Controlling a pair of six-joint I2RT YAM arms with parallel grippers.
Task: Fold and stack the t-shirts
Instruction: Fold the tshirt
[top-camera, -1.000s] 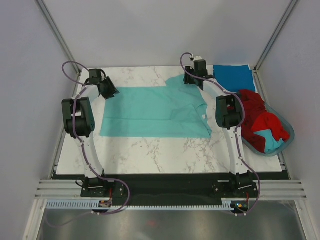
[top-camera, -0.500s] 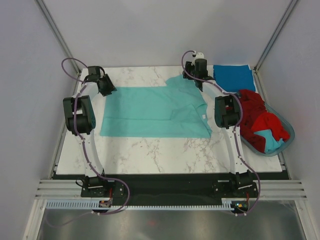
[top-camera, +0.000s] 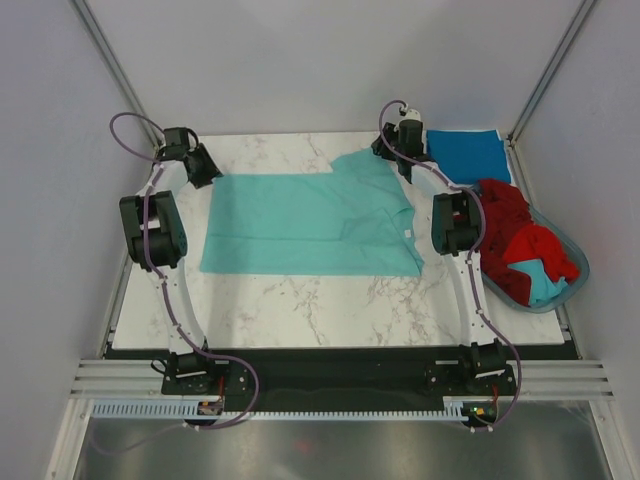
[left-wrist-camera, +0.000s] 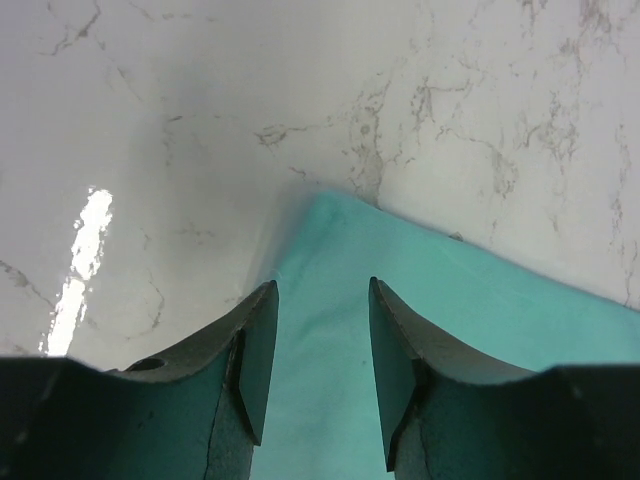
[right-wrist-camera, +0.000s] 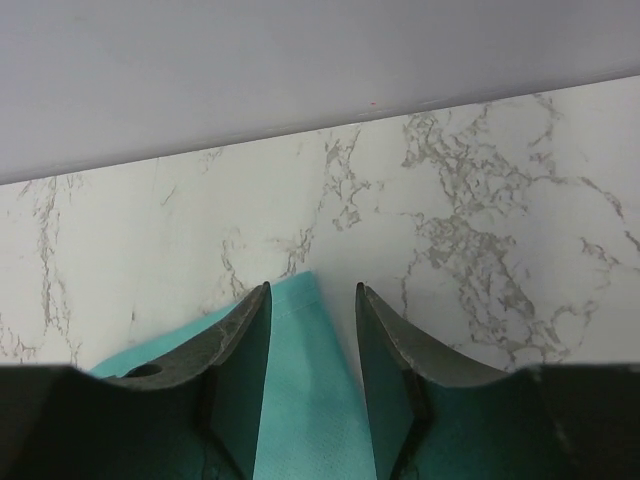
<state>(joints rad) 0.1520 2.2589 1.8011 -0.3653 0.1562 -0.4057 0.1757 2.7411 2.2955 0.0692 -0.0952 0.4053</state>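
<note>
Top external view shows you the white marbled table (top-camera: 300, 300) with the light teal-green cotton t-shirt (top-camera: 300, 225) spread flat on its far half, a folded deeper blue t-shirt (top-camera: 468, 155) at the far right corner, and red t-shirts (top-camera: 505, 215) heaped in the translucent blue-grey oval plastic basket (top-camera: 577, 262) at the right edge. Your left hand (left-wrist-camera: 322, 290) hangs open over that teal shirt's far left corner, and your right hand (right-wrist-camera: 313, 292), jaws likewise apart, over its far right corner.
</note>
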